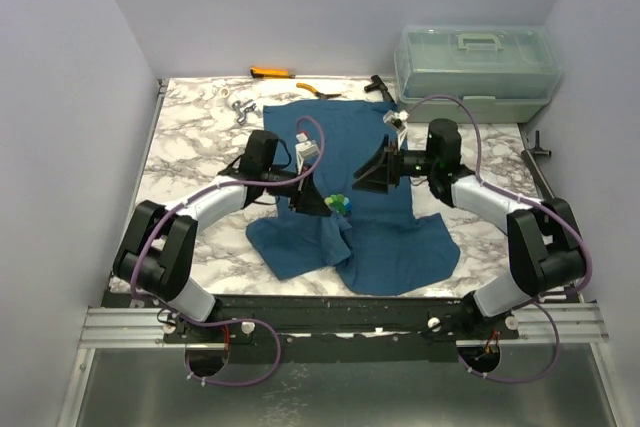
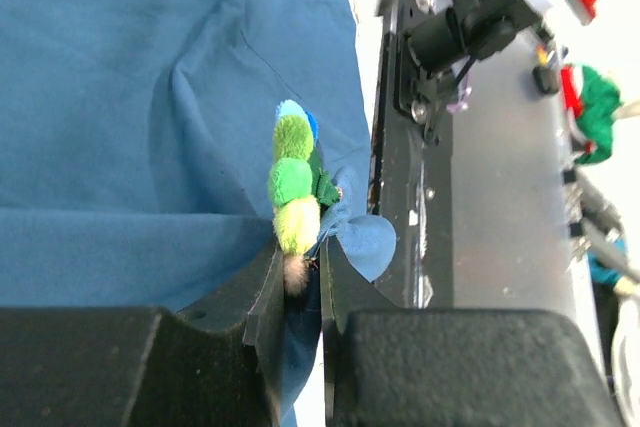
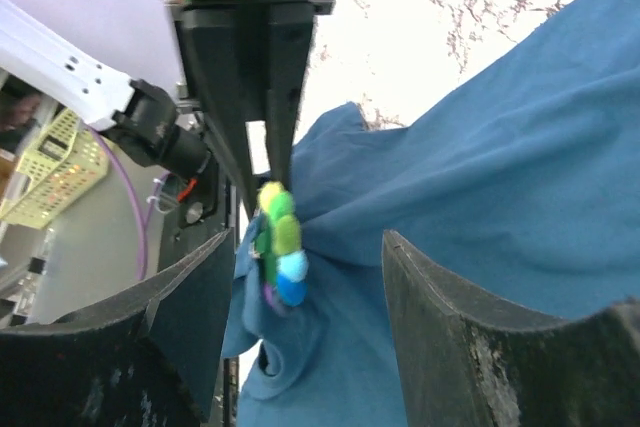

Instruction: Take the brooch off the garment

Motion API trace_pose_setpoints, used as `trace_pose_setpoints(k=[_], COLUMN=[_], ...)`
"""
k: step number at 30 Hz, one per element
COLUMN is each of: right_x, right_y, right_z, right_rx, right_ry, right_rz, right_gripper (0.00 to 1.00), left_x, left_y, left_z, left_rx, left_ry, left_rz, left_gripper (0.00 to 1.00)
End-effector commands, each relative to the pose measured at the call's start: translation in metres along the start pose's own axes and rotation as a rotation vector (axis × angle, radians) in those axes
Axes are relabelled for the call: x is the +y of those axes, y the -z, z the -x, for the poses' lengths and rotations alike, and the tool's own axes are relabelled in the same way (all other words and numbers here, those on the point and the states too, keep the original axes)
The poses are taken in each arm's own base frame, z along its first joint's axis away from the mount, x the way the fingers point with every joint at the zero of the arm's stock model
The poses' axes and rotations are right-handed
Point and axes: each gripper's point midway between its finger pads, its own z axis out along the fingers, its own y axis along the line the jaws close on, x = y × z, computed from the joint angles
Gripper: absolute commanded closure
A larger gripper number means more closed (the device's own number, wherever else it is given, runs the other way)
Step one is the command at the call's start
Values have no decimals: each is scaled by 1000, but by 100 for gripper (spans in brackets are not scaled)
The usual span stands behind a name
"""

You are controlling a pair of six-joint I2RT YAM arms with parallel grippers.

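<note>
Your left gripper (image 2: pixel 300 265) pinches the fuzzy green-yellow-blue bead brooch (image 2: pixel 294 187), tenting the dark teal cloth T-shirt (image 2: pixel 120 97) mid-desk. Your right gripper (image 3: pixel 310 242) is open just short of it, seemingly ready to restrain cloth.

1. The left gripper (image 2: pixel 300 269) clamps the brooch (image 2: pixel 295 187) at one end, closing that side.
2. The right gripper (image 3: pixel 307 239) faces the brooch, jaws open, room either side.
3. Bare table (image 1: pixel 195 152) lies left of the garment (image 1: pixel 395 237); a plastic box (image 1: pixel 475 62) blocks the far right corner.
</note>
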Motion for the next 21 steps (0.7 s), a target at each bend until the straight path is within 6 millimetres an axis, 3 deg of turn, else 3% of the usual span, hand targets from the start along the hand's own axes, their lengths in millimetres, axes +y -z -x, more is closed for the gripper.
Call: trace_pose_setpoints(k=[1,10,21], right_x=[-11,14,23], right_y=[7,-3,-19], right_z=[-50,-70,-91], right_rx=[202,246,271], right_ry=[-6,-7,-73], right_rz=[-19,70,123], right_gripper=[37,37,37], left_x=[-9,-15,-15], left_y=[2,-16,-20], left_z=[-29,-34,-32], left_rx=[181,267,277], left_ry=[-117,-165,-171], left_rz=[-16,-79,-90], left_gripper=[100,100,100])
